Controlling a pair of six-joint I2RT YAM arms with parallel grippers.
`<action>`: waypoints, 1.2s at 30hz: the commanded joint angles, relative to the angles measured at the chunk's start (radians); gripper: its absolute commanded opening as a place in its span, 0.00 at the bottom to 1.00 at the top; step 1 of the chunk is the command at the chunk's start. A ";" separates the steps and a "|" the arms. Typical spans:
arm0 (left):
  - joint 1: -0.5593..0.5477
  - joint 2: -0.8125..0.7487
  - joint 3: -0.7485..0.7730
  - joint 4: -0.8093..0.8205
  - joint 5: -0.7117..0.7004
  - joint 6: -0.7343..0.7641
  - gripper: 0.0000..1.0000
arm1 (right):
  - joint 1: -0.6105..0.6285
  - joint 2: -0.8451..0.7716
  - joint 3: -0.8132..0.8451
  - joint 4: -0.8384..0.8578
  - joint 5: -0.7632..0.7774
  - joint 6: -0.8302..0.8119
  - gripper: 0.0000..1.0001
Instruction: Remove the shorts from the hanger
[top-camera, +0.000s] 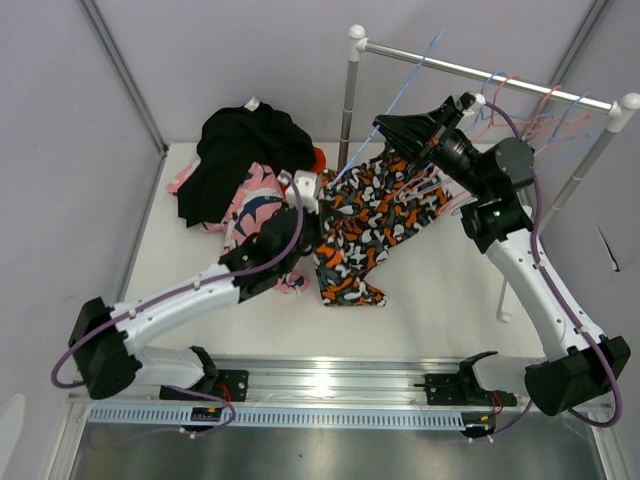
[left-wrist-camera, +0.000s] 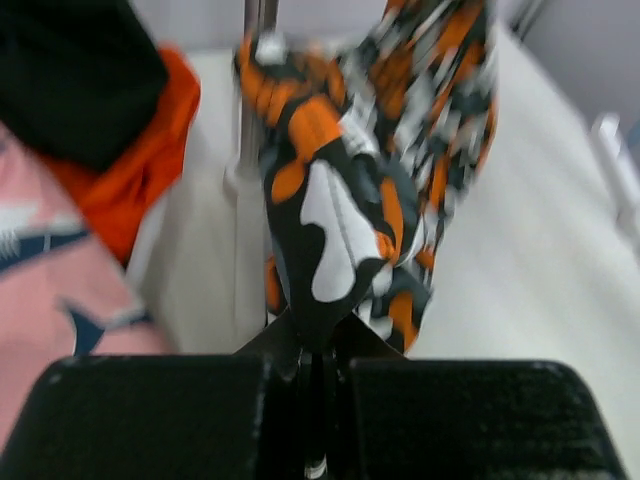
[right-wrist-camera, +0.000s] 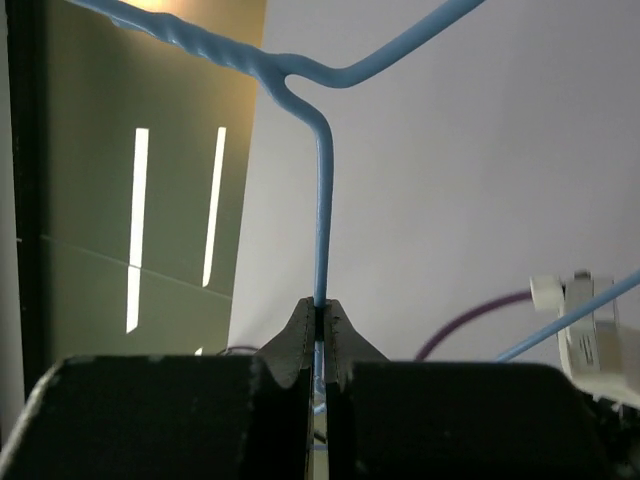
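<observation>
Broadly, the white bench (top-camera: 440, 310) carries a grey metal clothes rack with white knobs (top-camera: 480, 75), and its upright post (top-camera: 348, 110) serves as the marker for everything else. Left of that post lies a heap of soft fabric shorts already off their hangers: black shorts (top-camera: 240, 150) on top, pink shorts with dark print (top-camera: 250, 195) beneath, and bright orange-red shorts (left-wrist-camera: 140, 190) nearest the post. Right of the post, the orange, black and white blotch-patterned shorts (top-camera: 370, 220) hang at a slant. Their upper end sits on a thin blue wire hanger (right-wrist-camera: 322, 200). Their lower end appears to reach the bench in front of the post.

The left gripper (left-wrist-camera: 318, 345), just in front of the post, is closed on a fold of the blotched fabric. The right gripper (right-wrist-camera: 320, 310), up to the post's right, is clamped on the hanger's wire just below its twisted neck.

This looks like the pulling-off step. It should go best if the right gripper holds the wire steady. The left should draw the cloth down and away along the hanger's arm, not across it, so the waistband slides free without snagging. A thin pinch of soft fabric may slip, so a slow pull seems wise.
</observation>
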 joint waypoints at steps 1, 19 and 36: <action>0.046 0.095 0.186 0.057 0.024 0.034 0.00 | 0.047 -0.024 -0.002 0.113 0.016 0.048 0.00; 0.046 -0.380 -0.186 -0.019 0.050 -0.107 0.00 | -0.045 0.140 0.044 -0.028 0.094 -0.167 0.00; 0.030 -0.432 -0.024 -0.189 -0.042 -0.033 0.00 | -0.082 0.087 -0.012 -0.077 0.117 -0.228 0.08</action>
